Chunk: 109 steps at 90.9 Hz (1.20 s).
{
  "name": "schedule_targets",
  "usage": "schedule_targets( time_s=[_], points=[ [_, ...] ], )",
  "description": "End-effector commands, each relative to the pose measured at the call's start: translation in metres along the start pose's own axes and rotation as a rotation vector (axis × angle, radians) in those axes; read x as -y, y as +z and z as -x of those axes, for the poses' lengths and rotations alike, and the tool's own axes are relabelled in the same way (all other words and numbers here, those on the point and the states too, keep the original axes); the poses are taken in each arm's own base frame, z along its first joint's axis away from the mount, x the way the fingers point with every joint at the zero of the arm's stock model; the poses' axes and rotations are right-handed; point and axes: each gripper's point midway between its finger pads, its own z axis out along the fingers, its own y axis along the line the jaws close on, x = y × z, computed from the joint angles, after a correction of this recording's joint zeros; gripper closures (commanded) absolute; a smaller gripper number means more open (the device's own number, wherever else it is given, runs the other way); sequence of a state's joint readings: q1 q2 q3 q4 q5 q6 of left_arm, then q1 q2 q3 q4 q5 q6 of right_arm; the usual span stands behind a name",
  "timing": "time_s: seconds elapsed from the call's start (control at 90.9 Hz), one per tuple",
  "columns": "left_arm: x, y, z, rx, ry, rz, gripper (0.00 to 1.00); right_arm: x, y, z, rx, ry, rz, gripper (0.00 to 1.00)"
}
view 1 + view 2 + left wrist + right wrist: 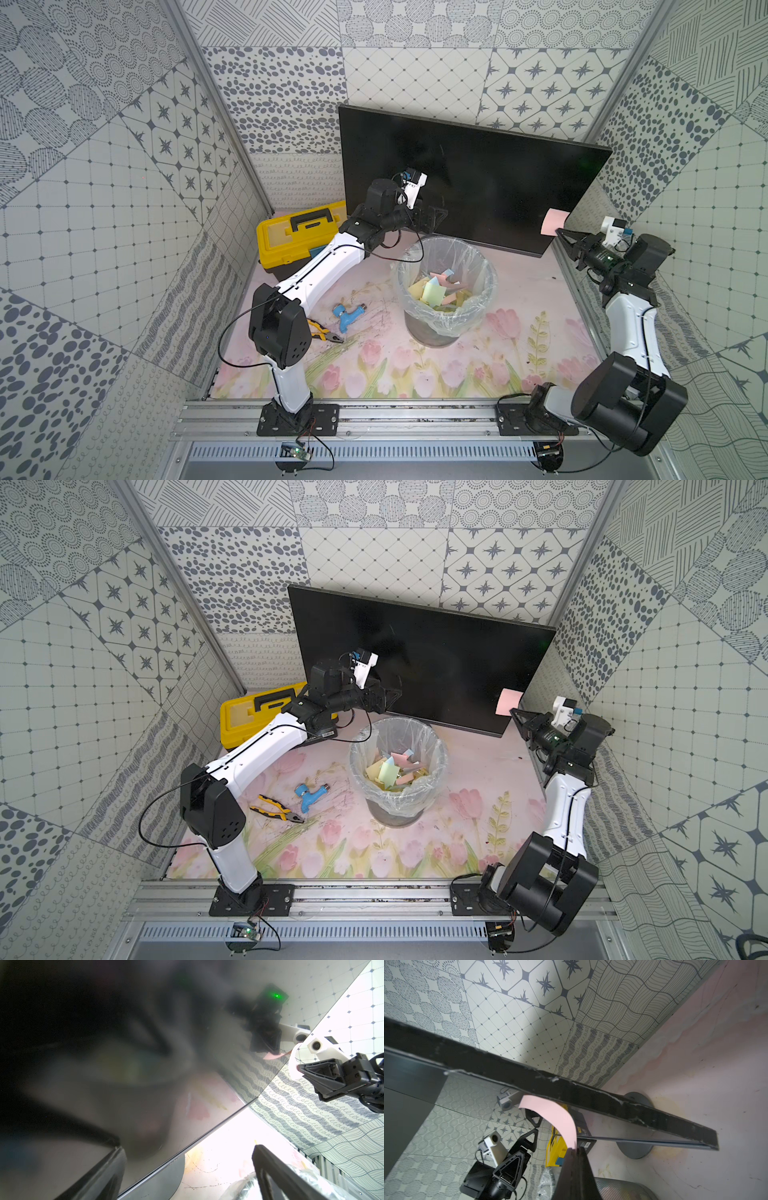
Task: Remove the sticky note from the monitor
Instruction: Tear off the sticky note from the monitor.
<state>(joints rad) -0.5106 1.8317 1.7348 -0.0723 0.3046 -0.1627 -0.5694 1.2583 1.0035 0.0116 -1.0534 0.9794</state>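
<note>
The monitor stands at the back, its black screen facing forward. A pink sticky note sits at the screen's lower right edge. In the right wrist view the sticky note curves away from the monitor's frame, with its far edge still against the screen. My right gripper is shut on the note's loose near edge. My left gripper hangs open and holds nothing, close to the screen's lower left.
A bin lined with clear plastic holds several coloured notes, in front of the monitor. A yellow toolbox stands at the back left. Pliers and a blue plastic piece lie on the floral mat. The right wall is close behind the right arm.
</note>
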Motion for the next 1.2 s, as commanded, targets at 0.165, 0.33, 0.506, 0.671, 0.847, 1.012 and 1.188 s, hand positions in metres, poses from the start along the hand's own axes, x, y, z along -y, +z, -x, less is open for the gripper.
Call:
schedule_targets(
  time_s=[0.165, 0.33, 0.506, 0.671, 0.847, 1.012, 1.188],
  points=[
    [-0.004, 0.001, 0.013, 0.048, 0.029, 0.018, 0.0, -0.043, -0.01, -0.004, 0.002, -0.104, 0.056, 1.0],
    [-0.004, 0.0, 0.013, 0.046, 0.032, 0.02, 0.01, -0.066, -0.015, -0.009, -0.012, -0.144, 0.087, 1.0],
    [-0.006, 0.0, 0.012, 0.042, 0.041, 0.031, 0.01, -0.081, -0.019, -0.011, -0.014, -0.179, 0.108, 1.0],
    [-0.006, 0.0, 0.012, 0.037, 0.049, 0.032, 0.01, -0.095, -0.021, -0.018, -0.027, -0.208, 0.132, 1.0],
    [-0.005, -0.002, 0.012, 0.034, 0.05, 0.03, 0.01, -0.106, -0.022, -0.029, -0.051, -0.227, 0.151, 1.0],
    [-0.003, -0.004, 0.012, 0.031, 0.051, 0.024, 0.01, -0.115, -0.021, -0.039, -0.074, -0.251, 0.16, 1.0],
    [0.0, -0.01, 0.014, 0.036, 0.055, 0.023, 0.0, -0.125, -0.019, -0.048, -0.099, -0.277, 0.17, 1.0]
  ],
)
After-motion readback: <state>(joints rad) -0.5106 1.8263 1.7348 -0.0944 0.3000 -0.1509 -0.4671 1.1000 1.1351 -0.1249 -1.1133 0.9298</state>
